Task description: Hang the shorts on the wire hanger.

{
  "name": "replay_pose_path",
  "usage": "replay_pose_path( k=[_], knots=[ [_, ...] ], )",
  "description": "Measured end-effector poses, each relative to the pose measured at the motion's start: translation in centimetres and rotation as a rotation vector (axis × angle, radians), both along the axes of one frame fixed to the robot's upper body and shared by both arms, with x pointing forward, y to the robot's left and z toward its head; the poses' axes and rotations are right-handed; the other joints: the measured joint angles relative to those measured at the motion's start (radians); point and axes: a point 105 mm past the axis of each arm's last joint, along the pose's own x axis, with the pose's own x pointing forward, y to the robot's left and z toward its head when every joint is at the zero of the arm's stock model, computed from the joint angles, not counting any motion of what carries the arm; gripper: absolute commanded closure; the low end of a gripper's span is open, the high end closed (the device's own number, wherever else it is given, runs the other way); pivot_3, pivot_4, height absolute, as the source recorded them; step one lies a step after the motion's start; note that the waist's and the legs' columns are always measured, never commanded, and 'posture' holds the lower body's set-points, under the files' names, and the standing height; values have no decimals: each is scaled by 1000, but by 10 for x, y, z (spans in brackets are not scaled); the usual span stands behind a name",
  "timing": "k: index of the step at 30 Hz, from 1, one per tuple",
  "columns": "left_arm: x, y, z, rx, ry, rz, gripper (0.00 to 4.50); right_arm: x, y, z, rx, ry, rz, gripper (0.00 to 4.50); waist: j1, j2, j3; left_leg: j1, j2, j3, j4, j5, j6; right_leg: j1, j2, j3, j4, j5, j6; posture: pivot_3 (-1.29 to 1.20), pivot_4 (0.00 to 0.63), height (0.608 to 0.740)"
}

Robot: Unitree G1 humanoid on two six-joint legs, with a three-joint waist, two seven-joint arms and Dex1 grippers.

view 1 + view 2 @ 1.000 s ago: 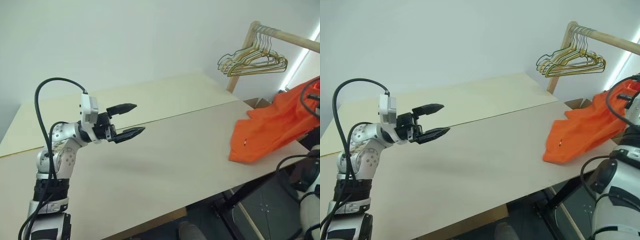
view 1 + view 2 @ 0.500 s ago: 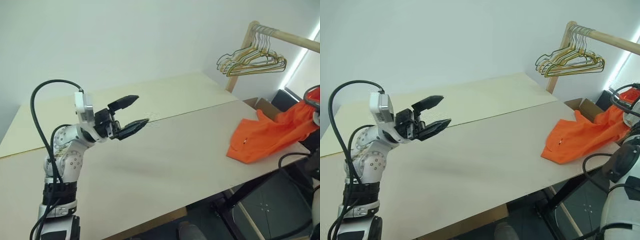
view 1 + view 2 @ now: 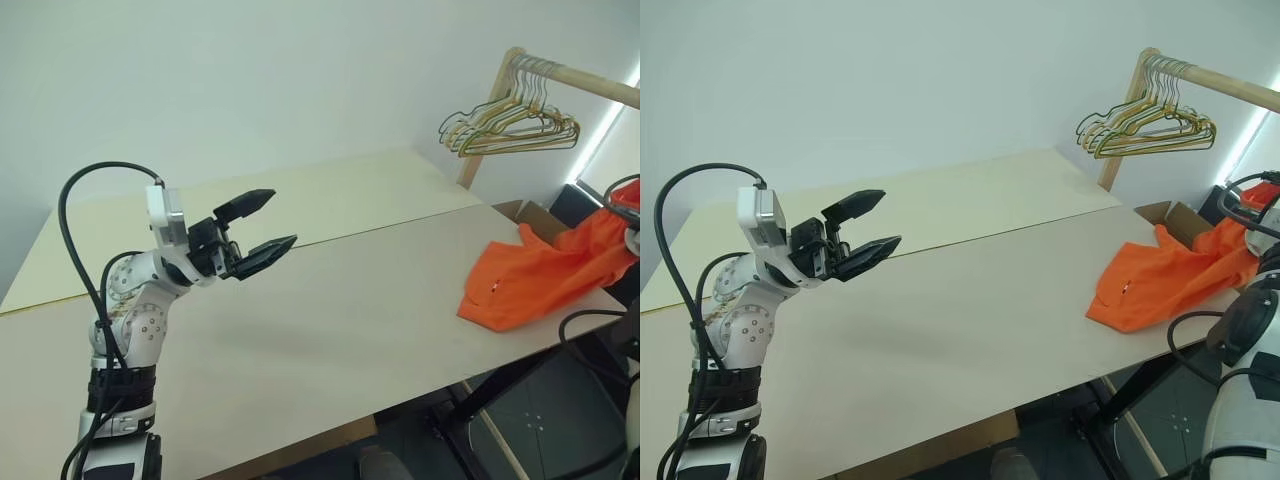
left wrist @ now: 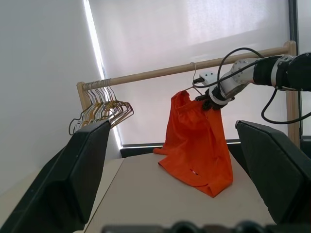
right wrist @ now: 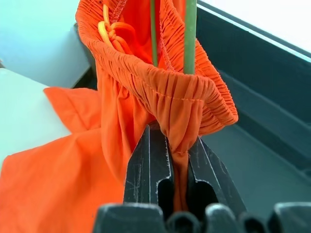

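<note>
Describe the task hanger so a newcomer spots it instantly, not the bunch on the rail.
Start at the wooden rail past the table's far right corner. The gold and green hangers cluster at one end; along the rail, the right gripper holds up the shorts. The wire hanger is the one with two thin green wires running down inside their waistband, its hook above the cloth.

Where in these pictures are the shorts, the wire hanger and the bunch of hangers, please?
shorts (image 3: 530, 285): left eye view, cloth lying on the table.
wire hanger (image 5: 189, 34): right wrist view, wire inside the waistband.
bunch of hangers (image 3: 1150, 125): right eye view, lower wires.
</note>
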Motion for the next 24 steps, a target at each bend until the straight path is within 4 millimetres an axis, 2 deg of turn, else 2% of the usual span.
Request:
replay_pose_path(
  k=[2, 12, 17, 24],
  knots=[
    [0, 0, 0, 0, 0, -1, 0, 0, 0, 1, -14, 1, 1, 3420, 0, 0, 0, 0, 0, 0, 0, 0, 0, 0, 0, 0, 0, 0, 0, -148, 0, 740],
    [-1, 1, -3, -1, 9, 1, 0, -4, -8, 16, -174, 39, -79, 124, 4, 0, 0, 0, 0, 0, 0, 0, 0, 0, 0, 0, 0, 0, 0, -141, 0, 740],
    [-1, 1, -3, -2, 9, 0, 0, -3, -8, 43, -373, 55, -130, 55, 4, 0, 0, 0, 0, 0, 0, 0, 0, -1, 0, 0, 0, 0, 0, -143, 0, 740],
    [-2, 1, -3, 3, 7, -5, 0, 8, 5, 77, -589, -74, -108, 55, 4, 0, 0, 0, 0, 0, 0, 0, 0, -1, 0, 0, 0, 0, 0, -125, 0, 740]
  ],
)
